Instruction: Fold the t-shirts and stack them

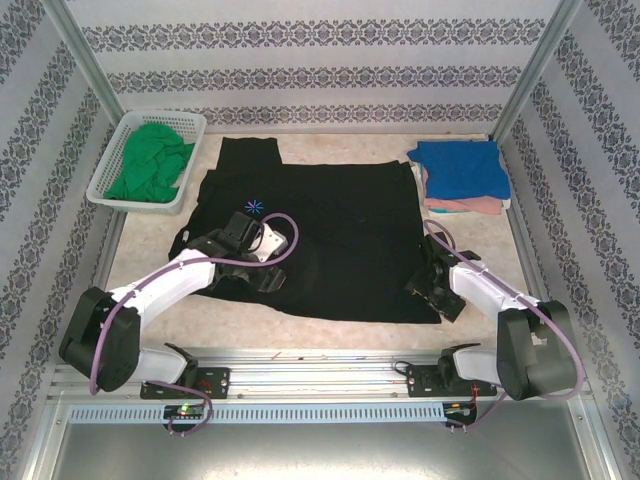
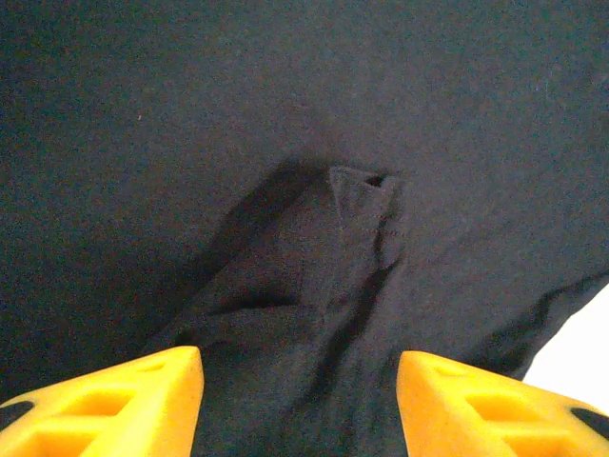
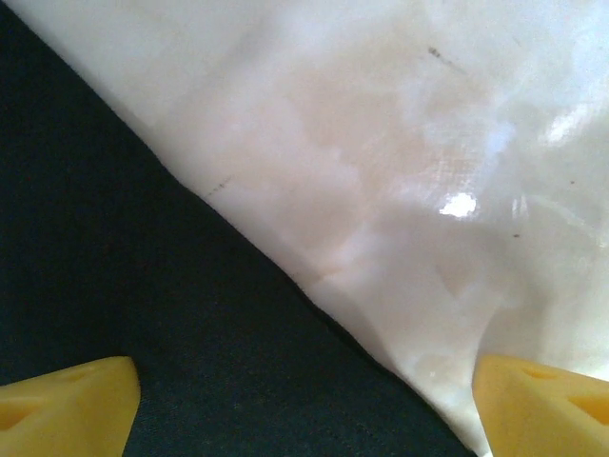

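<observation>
Black cloth is what the next fold turns on: the big black t-shirt [image 1: 340,240] lies spread over the middle of the worktop [image 3: 400,171], its long axis running side to side, chest mark [image 1: 255,207] at the left and hem at the right. The left gripper [image 2: 300,381] hangs low over the chest end, fingers apart, with a rumpled ridge of cloth [image 2: 357,219] just ahead of them and nothing clamped. The right gripper [image 3: 304,381] is also spread wide, straddling the shirt's edge at the near right corner, cloth to its left and bare worktop to its right. Each arm therefore has its own end nearest. The blue t-shirt [image 1: 460,165] sits on the pink one [image 1: 465,207] at the far right; the green one [image 1: 150,165] is in the basket [image 1: 110,170] at the far left.
</observation>
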Controlling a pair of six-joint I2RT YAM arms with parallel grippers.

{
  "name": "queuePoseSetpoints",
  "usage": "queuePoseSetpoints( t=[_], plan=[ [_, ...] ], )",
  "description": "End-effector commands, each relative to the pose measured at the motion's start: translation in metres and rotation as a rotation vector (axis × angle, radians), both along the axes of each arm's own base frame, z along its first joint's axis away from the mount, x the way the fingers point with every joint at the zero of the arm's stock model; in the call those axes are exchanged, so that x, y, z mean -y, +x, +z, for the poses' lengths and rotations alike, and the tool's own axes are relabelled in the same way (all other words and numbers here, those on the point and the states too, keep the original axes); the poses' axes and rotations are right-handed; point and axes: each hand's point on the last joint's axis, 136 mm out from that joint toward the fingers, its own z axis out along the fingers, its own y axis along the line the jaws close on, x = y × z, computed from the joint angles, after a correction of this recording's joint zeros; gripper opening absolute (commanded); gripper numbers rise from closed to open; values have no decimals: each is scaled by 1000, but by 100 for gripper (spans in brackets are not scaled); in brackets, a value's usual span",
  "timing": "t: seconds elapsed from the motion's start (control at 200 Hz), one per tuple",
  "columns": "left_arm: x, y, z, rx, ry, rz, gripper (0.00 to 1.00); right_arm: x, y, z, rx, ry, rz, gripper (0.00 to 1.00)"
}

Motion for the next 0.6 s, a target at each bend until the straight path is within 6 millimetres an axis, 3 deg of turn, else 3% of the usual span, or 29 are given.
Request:
queuePoseSetpoints(
  t=[0.0,0.115,0.3,0.395,0.595],
  plan=[
    [6,5,-2,37,50,-108,57,-3,-1,-3,-9,23,-12,87],
    [14,1,-14,-7,61,-159,55,-9,0,-1,-2,47,-1,84],
    [21,1,-22,-21,65,-197,49,-12,-11,6,-34,55,10,90],
    [21,3,-24,-21,73,-198,38,-7,-16,16,-22,4,23,98],
    [18,12,-20,-11,104,-159,11,-2,-31,18,-45,-23,25,98]
  ],
)
